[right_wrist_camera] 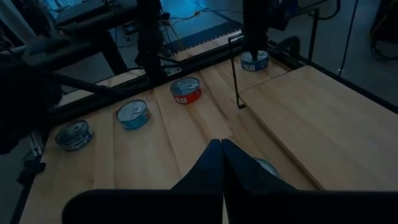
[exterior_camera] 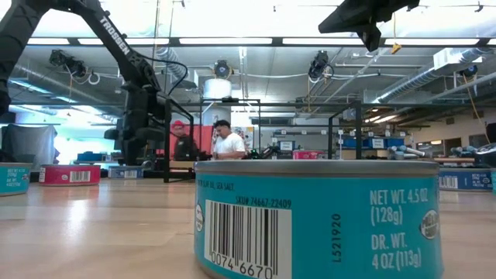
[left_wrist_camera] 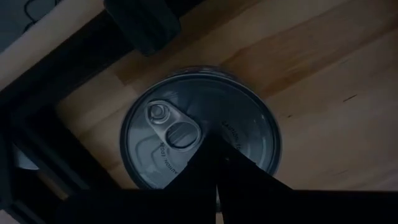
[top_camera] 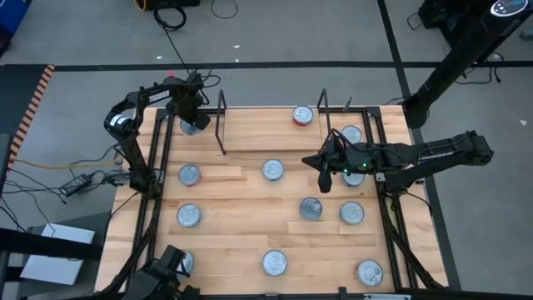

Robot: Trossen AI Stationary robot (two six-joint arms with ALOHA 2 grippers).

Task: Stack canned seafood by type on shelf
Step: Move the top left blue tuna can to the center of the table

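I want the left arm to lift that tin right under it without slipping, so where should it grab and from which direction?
Grip the tin across its round side wall, coming straight down from above. It lies flat on the wood, lid up, so only the low wall gives two opposite faces. The left gripper sits over the lid with jaws shut; they would likely need to open wider than the lid first.

We see bright ceiling strip lights glaring in the low view; both wrist views look dim.

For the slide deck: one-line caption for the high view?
Left gripper shut above a tin at the shelf's left end; right gripper shut mid-table among scattered tins.
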